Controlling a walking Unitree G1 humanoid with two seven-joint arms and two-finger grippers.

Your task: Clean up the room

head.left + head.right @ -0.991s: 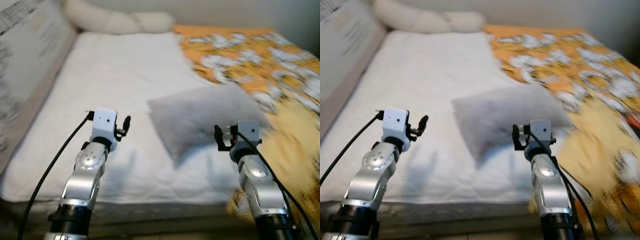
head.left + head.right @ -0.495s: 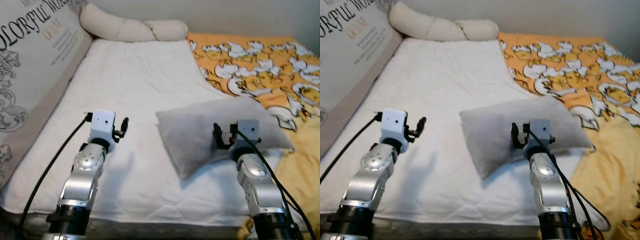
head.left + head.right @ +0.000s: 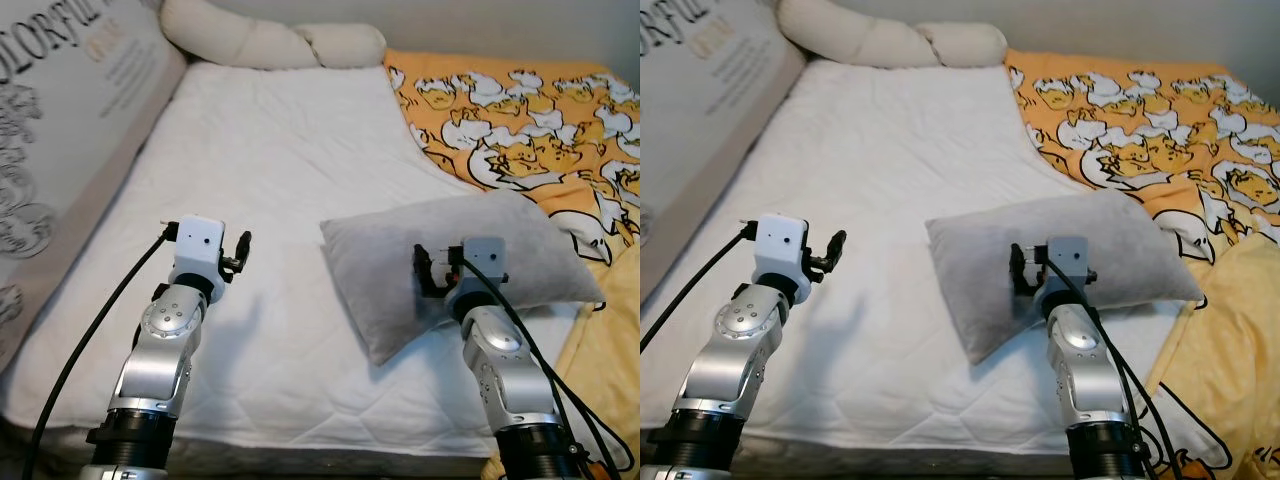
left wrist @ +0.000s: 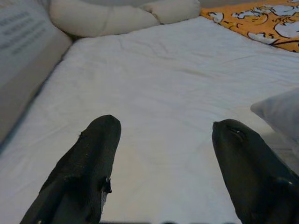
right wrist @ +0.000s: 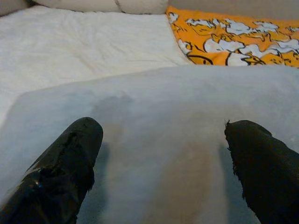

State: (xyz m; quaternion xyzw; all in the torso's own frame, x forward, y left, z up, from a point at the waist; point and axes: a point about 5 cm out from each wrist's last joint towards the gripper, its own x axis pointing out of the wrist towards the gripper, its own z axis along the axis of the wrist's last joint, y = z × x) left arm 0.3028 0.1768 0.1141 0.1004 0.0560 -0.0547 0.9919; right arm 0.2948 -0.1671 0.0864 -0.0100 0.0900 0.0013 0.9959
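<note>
Your right gripper (image 5: 161,154) hangs over the grey pillow (image 3: 455,260), fingers spread wide, likely lined up to grab it. The pillow lies askew mid-bed (image 3: 260,150), beside the orange duvet (image 3: 520,110). Left of the pillow, your left gripper (image 4: 163,154) waits, fingers apart.

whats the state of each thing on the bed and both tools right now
grey pillow: lying flat, askew on the white sheet
orange duck blanket: rumpled, pushed to one side
long cream pillow: at the bed's head
left tool: open, empty
right tool: open, over the grey pillow
</note>
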